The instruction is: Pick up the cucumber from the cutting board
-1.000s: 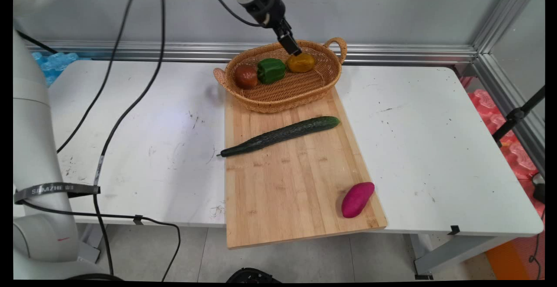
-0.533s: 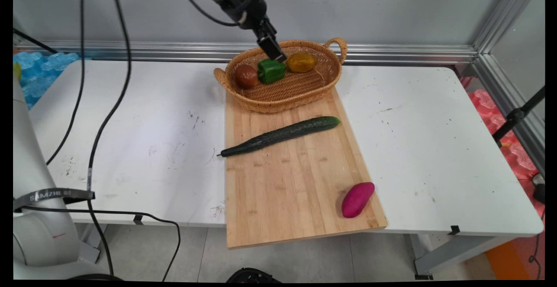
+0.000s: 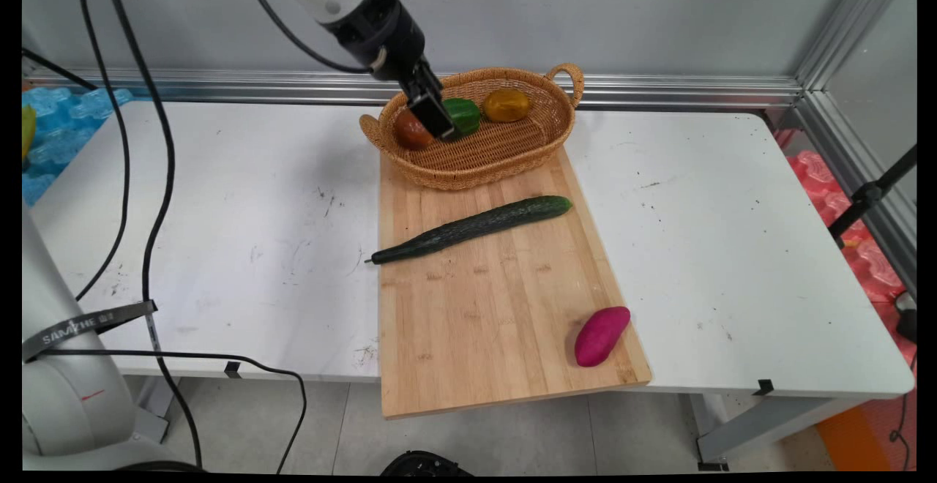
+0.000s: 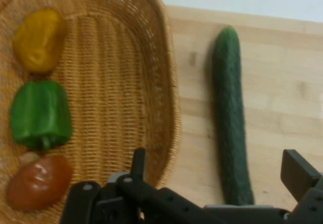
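On the table's basket, the spread hand hovers.

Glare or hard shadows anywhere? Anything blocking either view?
Main view: even light, no glare on the cutting board, only a soft shadow by the cucumber; the gripper covers part of the green pepper in the basket. Hand view: no glare; the gripper's linkage hides the cucumber's end at the bottom edge.

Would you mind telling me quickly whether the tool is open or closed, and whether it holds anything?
Tool: open, holding nothing; it hangs above the wicker basket, near the green pepper.
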Controlling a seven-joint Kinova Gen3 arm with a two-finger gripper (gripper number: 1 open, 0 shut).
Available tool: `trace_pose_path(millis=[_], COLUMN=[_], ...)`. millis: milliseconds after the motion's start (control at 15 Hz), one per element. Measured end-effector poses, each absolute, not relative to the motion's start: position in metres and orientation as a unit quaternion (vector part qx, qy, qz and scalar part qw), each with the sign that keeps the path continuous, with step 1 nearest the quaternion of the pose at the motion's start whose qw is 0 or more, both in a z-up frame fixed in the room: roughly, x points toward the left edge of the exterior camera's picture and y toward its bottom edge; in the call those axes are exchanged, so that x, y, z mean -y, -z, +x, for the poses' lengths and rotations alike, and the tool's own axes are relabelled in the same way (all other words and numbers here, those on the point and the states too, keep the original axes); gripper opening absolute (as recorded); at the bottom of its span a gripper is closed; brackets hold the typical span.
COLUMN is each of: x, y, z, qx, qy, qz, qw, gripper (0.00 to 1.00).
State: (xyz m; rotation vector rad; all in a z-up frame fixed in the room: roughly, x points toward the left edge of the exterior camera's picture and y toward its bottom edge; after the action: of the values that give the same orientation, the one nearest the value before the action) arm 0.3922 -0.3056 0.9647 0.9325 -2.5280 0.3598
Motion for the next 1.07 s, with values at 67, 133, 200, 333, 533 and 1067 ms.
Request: trace_pose_path(millis=[67, 133, 200, 333, 533, 1067], x=[0.301, 0.298, 0.295, 0.291, 0.293, 0.32], y=[-0.962, -0.961, -0.957, -0.946, -0.93, -0.855], z=[0.389, 0.386, 0.382, 0.372, 0.359, 0.31], qx=[0.909, 0.909, 0.909, 0.907, 0.904, 0.895], qy=[-0.126, -0.125, -0.122, -0.117, -0.112, -0.091], qz=[0.338, 0.34, 0.344, 0.355, 0.367, 0.404], qw=[0.207, 0.206, 0.203, 0.196, 0.189, 0.163], gripper=[1.0, 1.0, 1.0, 1.0, 1.0, 1.0])
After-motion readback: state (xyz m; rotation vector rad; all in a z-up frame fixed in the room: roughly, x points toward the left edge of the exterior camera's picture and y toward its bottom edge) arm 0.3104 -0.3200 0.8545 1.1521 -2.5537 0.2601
